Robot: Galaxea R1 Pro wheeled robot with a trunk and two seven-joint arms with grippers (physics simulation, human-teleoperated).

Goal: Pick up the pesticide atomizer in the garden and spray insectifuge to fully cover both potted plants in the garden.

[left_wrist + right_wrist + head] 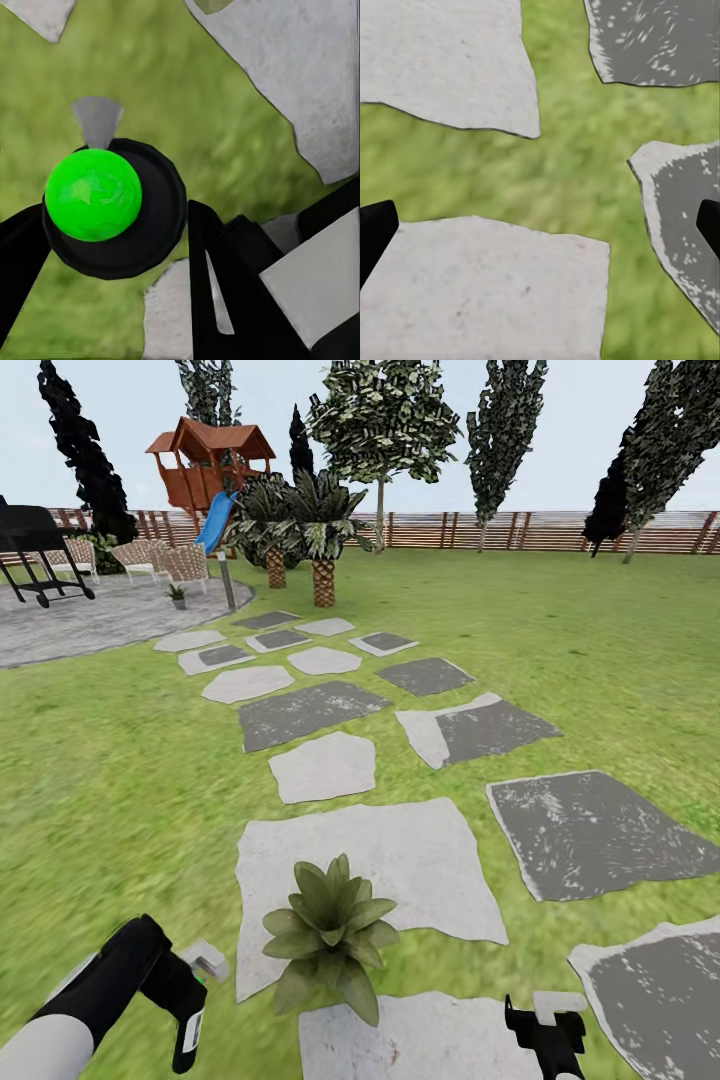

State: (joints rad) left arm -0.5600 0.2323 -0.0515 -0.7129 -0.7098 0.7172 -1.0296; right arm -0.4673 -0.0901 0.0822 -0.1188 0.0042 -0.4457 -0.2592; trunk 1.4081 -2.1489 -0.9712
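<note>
Atomizer: pesticide atomizer pinched in left gripper, over lawn.
Right gripper: fingers spread, nothing held.
Plant: potted plant seated on pale stepping stone, between both grippers.

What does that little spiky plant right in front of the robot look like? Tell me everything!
The potted plant is a low rosette of pointed green leaves, darker in the middle and paler at the tips, fanning out in all directions. It stands upright on a pale grey stepping stone, with its lower leaves reaching over the strip of grass towards the next stone. Its pot is hidden under the leaves. Nothing touches it: the left gripper holding the atomizer is beside it, apart.
</note>
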